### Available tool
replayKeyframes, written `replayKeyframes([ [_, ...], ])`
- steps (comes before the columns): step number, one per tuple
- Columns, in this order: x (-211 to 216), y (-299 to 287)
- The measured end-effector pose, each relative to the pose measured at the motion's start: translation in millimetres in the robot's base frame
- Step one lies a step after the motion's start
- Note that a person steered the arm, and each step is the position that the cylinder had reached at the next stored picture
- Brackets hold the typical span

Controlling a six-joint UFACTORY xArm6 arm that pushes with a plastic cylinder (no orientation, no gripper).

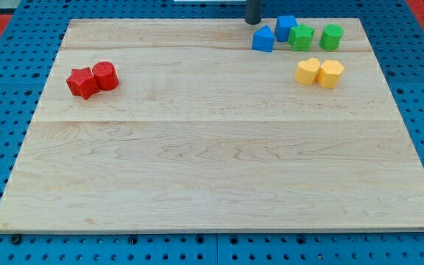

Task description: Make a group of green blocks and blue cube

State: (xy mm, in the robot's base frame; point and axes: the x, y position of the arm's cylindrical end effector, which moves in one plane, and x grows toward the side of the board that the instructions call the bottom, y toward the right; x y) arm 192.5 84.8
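Observation:
At the view's top right, a blue cube [285, 26] touches a green star-shaped block [301, 37]. A green cylinder [331, 37] stands just right of the star, a small gap between them. A second blue block [263, 39], wedge-like, sits just left of and below the cube. My tip [253, 21] is at the board's top edge, just above-left of the blue wedge and left of the cube, touching neither as far as I can see.
Two yellow blocks [308, 71] [330, 73] sit side by side below the green ones. A red star-shaped block [82, 82] and a red cylinder [105, 76] touch at the view's left. The wooden board [212, 177] lies on blue pegboard.

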Motion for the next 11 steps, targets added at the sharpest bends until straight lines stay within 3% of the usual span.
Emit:
replayKeyframes([
  [2,0,53],
  [5,0,88],
  [9,20,95],
  [11,2,170],
])
